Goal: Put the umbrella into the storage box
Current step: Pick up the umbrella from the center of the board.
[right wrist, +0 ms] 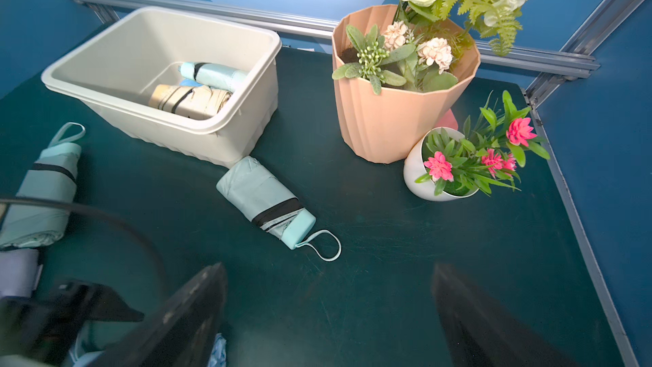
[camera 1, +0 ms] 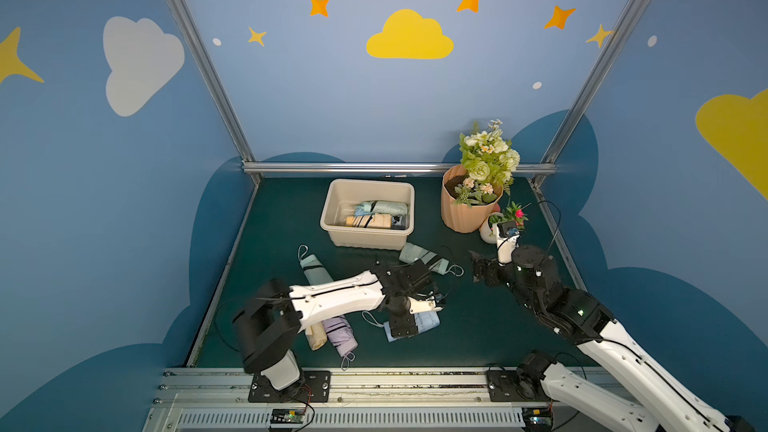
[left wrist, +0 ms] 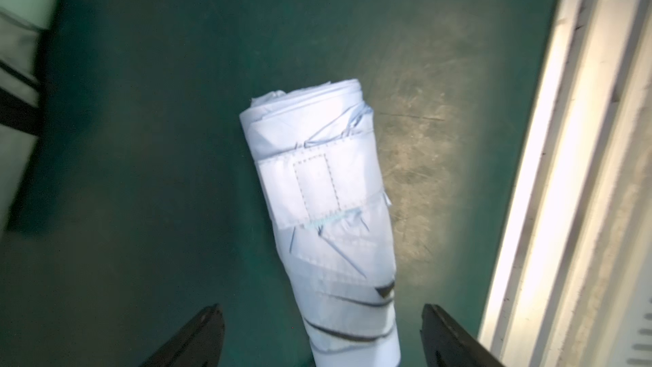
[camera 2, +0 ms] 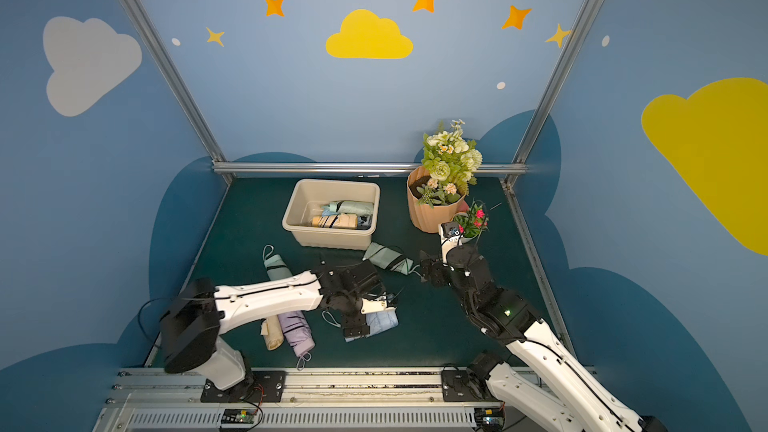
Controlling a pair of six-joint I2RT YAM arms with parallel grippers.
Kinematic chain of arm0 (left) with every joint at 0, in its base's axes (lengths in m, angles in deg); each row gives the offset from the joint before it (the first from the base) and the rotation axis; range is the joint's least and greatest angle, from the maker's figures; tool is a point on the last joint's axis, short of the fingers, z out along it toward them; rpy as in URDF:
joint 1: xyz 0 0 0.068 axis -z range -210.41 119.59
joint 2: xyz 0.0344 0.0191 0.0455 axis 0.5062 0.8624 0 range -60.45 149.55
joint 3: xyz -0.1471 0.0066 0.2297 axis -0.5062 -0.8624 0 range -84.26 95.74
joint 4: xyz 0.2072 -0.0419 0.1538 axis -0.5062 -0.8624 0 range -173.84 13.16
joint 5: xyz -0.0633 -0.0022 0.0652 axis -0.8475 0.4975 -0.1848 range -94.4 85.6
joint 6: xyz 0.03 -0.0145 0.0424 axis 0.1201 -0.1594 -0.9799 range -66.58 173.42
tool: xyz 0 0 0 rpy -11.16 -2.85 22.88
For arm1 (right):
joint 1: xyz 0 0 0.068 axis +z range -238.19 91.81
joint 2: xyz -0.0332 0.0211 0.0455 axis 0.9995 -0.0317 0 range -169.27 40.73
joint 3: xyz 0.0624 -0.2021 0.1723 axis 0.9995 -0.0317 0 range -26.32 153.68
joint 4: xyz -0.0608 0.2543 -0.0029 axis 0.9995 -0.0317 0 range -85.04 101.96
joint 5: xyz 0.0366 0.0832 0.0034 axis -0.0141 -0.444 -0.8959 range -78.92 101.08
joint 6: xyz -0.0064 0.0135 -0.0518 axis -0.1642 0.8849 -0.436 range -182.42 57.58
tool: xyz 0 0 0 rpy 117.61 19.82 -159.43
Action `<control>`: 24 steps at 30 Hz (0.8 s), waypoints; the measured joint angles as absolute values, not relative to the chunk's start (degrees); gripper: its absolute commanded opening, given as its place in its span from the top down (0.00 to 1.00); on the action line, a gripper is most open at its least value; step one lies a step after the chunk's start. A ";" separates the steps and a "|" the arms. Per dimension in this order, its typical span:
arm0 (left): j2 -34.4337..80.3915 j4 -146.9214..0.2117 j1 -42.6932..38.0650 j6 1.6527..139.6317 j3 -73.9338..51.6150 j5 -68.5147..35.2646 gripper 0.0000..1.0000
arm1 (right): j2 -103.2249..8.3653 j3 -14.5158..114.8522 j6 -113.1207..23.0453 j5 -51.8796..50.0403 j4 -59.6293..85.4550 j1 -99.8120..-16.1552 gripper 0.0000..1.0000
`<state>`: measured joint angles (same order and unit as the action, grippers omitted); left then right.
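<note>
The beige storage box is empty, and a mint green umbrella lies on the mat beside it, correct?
Not empty: the right wrist view shows the storage box holding folded umbrellas, mint and tan. The mint green umbrella does lie beside it.

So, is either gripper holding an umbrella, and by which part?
Nothing is held. The left gripper stands open astride the pale blue umbrella; the right gripper is open, empty.

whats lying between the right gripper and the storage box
A folded mint umbrella lies between the right gripper and the storage box, clearest in the right wrist view.
</note>
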<state>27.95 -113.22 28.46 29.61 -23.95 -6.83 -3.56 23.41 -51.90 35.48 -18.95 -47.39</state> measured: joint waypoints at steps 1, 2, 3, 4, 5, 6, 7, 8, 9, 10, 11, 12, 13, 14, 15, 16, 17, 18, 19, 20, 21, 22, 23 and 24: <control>23.93 -110.88 28.31 30.11 -26.57 -7.53 0.07 | -4.19 23.41 -52.40 35.42 -18.69 -47.91 0.03; 20.13 -108.85 28.13 30.85 -28.93 -7.93 0.07 | -4.72 23.41 -52.71 35.40 -18.43 -48.35 0.03; 16.21 -106.18 28.09 32.04 -31.45 -7.97 0.07 | -5.46 23.39 -53.14 35.31 -18.04 -48.94 0.03; 12.56 -103.45 28.09 33.48 -33.79 -7.73 0.07 | -6.18 23.39 -53.43 35.20 -17.53 -49.55 0.03; 9.77 -101.02 27.98 34.90 -35.64 -7.31 0.07 | -6.79 23.39 -53.49 34.98 -17.01 -50.03 0.03; 7.23 -98.44 27.82 36.73 -37.37 -6.72 0.07 | -7.60 23.39 -53.60 34.37 -16.33 -50.52 0.03; 5.15 -95.82 27.56 38.79 -38.90 -5.61 0.07 | -8.59 23.39 -53.78 33.47 -15.61 -50.95 0.04; 3.89 -93.85 27.13 40.65 -39.86 -4.28 0.07 | -9.42 23.39 -54.02 32.49 -15.00 -51.17 0.04; 2.81 -91.75 26.40 42.96 -40.69 -2.68 0.07 | -10.68 23.41 -54.74 30.74 -14.34 -51.39 0.04; 1.85 -89.44 25.33 45.61 -41.48 -0.76 0.07 | -12.04 23.41 -55.70 28.23 -13.77 -51.41 0.05; 1.24 -87.91 24.39 47.66 -42.00 0.82 0.07 | -13.35 23.52 -57.10 25.67 -13.47 -51.39 0.05; 0.48 -85.92 22.91 50.53 -42.68 2.85 0.07 | -15.03 23.85 -59.09 21.91 -13.43 -51.26 0.05; -0.14 -84.48 21.38 53.28 -43.16 4.75 0.07 | -16.80 24.37 -61.47 18.65 -13.58 -50.89 0.05; -0.60 -83.36 19.80 55.79 -43.58 6.48 0.07 | -18.42 25.03 -63.44 15.53 -13.75 -50.36 0.05; -1.05 -82.53 17.84 58.90 -43.93 8.18 0.07 | -20.13 25.93 -66.19 12.36 -14.23 -49.68 0.05; -1.60 -81.92 15.54 62.55 -44.32 9.82 0.07 | -21.77 26.93 -69.43 9.19 -15.13 -48.72 0.05; -2.02 -81.70 13.42 65.59 -44.63 11.11 0.06 | -22.99 27.61 -71.96 6.89 -15.83 -47.74 0.05; -2.52 -81.46 10.93 69.08 -45.06 12.29 0.06 | -24.21 28.20 -75.13 4.69 -16.73 -46.45 0.05; -3.09 -81.13 8.53 72.54 -45.70 13.08 0.06 | -25.31 28.53 -78.08 2.74 -17.58 -45.09 0.05; -3.61 -80.91 6.51 75.68 -46.40 13.58 0.07 | -26.25 28.66 -80.68 1.23 -18.54 -43.89 0.05; -4.18 -80.69 4.53 78.94 -47.27 13.89 0.07 | -27.43 28.68 -83.72 -0.45 -19.81 -42.47 0.05; -4.75 -80.56 2.73 82.26 -48.23 14.02 0.07 | -28.78 28.68 -86.32 -1.98 -21.18 -41.07 0.05; -5.14 -80.63 1.64 84.80 -48.91 14.11 0.07 | -30.14 28.68 -88.62 -3.31 -22.36 -39.87 0.05; -5.49 -80.65 0.74 87.25 -49.54 14.11 0.07 | -31.75 28.70 -90.67 -4.65 -23.70 -38.71 0.05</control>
